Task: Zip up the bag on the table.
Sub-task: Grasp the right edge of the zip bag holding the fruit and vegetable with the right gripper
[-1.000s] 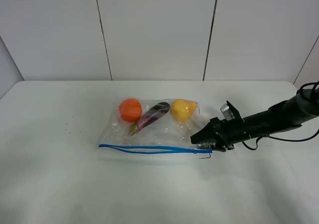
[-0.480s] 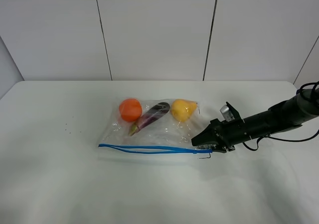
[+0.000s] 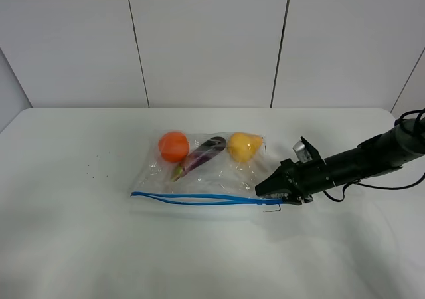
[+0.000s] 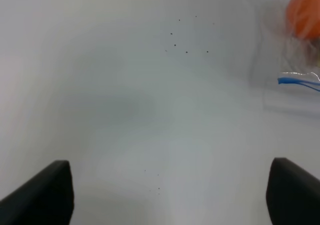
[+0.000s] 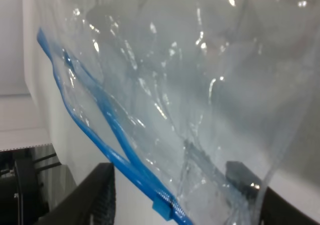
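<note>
Right end effector (image 3: 263, 191): parted, straddling bag (image 3: 199, 173) corner, barely moved in last second. Zipper strip (image 3: 199, 200) agape; zipping not begun. Left end effector (image 4: 170, 191): released over counter (image 3: 80, 246).

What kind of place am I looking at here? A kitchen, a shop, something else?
Most likely a robotics lab or test bench: a bare white table, plain panelled walls, and a black arm's right gripper at the bag of fruit.
</note>
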{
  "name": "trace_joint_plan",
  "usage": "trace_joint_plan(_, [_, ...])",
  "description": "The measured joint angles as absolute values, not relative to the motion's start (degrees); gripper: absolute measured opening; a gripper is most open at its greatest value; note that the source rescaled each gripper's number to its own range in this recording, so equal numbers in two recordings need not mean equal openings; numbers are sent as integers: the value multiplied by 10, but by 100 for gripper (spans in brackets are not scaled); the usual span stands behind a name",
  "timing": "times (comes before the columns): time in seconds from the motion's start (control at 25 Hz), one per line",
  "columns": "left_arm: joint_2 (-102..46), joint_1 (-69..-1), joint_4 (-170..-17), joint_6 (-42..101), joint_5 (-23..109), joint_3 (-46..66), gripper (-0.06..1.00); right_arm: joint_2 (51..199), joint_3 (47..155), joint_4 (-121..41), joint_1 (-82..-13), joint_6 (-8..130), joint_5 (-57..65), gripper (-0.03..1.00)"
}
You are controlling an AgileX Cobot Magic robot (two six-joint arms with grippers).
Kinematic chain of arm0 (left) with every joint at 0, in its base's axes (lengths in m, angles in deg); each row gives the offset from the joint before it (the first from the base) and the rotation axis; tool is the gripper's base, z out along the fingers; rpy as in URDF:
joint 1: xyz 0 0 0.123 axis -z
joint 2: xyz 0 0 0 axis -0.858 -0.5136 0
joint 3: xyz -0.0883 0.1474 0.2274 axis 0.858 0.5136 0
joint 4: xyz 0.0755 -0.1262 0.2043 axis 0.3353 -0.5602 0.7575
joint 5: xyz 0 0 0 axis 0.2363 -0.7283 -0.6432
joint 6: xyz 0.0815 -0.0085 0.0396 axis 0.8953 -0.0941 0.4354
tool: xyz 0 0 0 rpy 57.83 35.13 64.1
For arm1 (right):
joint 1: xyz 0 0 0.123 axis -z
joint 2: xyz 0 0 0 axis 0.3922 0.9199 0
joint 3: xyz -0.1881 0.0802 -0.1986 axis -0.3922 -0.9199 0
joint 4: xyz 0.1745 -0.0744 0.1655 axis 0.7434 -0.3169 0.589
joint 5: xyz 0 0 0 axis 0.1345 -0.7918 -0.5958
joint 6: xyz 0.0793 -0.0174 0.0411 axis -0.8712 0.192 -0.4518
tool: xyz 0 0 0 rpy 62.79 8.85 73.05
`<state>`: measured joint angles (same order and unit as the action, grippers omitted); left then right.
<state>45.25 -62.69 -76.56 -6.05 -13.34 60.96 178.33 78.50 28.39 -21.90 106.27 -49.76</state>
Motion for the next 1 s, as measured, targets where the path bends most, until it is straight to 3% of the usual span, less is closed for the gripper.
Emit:
trace_joint_plan(0.36, [452,-627,-766,-60,-133,610,100,1783,785,282,-219,1062,-499,54])
trace_joint_plan(0.64, [452,-627,-766,-60,-133,610,100,1783,785,281,-219,1054,-492,37])
trace_joint_plan(1.0, [452,-627,-766,-60,-133,610,100,1783,785,281,-219,1051,-480,36])
